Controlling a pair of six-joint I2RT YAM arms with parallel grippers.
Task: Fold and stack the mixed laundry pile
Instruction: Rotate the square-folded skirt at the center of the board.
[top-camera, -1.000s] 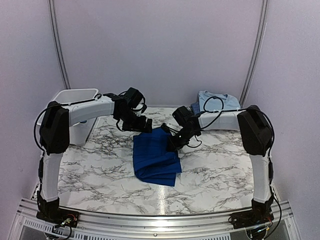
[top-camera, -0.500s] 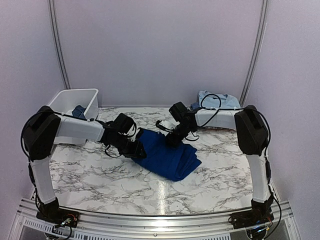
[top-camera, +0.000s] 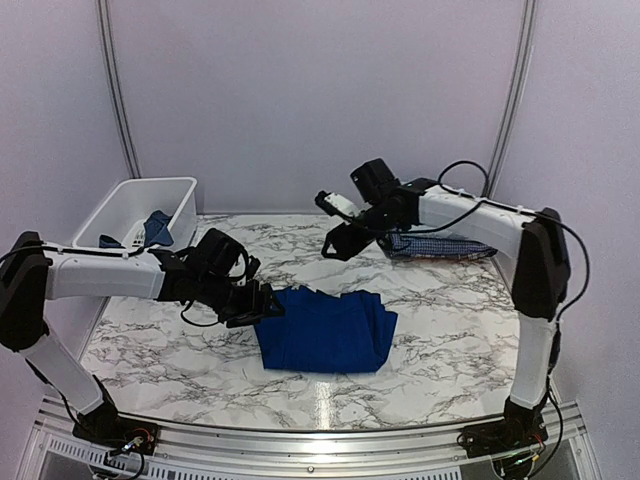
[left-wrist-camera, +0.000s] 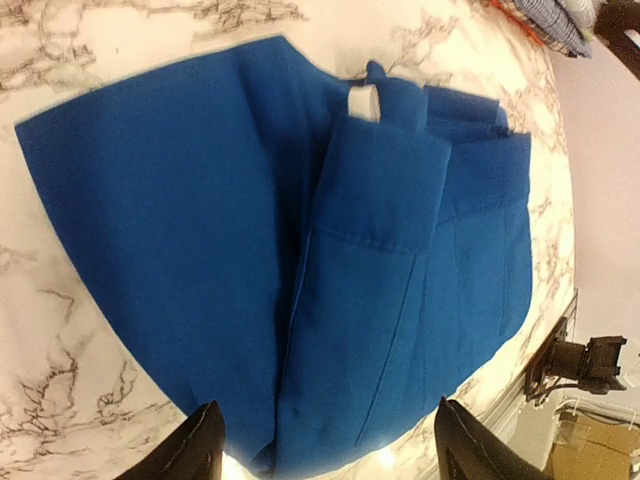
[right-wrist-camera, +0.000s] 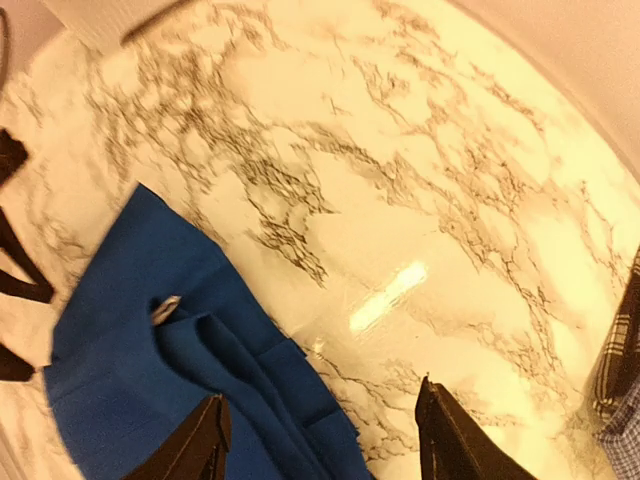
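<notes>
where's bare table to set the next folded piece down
Bare marble: front right, between the royal blue garment and the right edge of the table; front left, nearer than the left arm; back centre, between the white bin and the clothes stack. Crowded: the back right corner and around the left pincer.

White links, black joints (looping black cables).

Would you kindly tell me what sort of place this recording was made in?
Probably a robotics lab test booth rather than a home: plain pale enclosure walls on three sides, a marble-patterned tabletop, and a metal mounting rail along its near edge.
</notes>
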